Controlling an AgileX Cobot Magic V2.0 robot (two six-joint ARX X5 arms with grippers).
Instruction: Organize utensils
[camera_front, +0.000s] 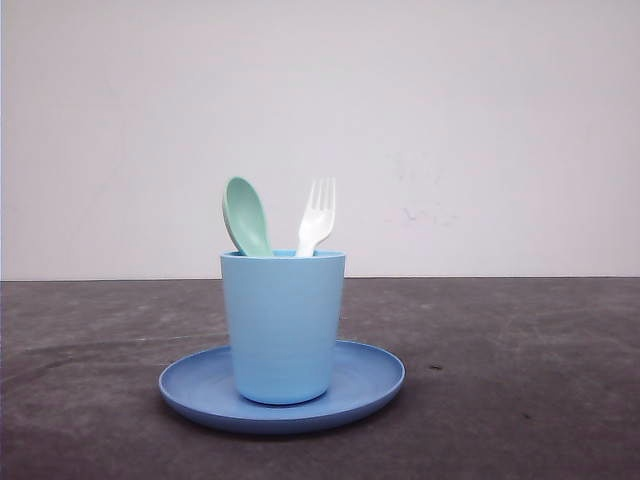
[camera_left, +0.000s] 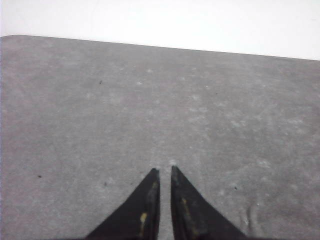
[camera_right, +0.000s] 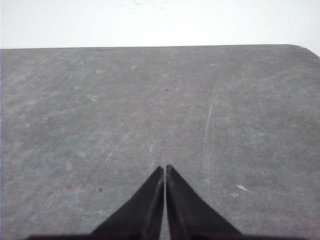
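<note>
Fork (camera_front: 316, 222) and spoon (camera_front: 246, 216) upright in cup (camera_front: 283, 325), away from both jaws.

Front camera sits low, near the table (camera_front: 520, 400); wrist cameras seemingly overlook it.

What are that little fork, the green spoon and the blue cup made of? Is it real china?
Probably not china. The white fork and mint-green spoon look like moulded plastic: thick, rounded edges, flat uniform colour. The light blue cup has a matte, even surface without glaze shine, so plastic or a similar composite seems likelier than ceramic, though the look alone cannot settle it.
</note>
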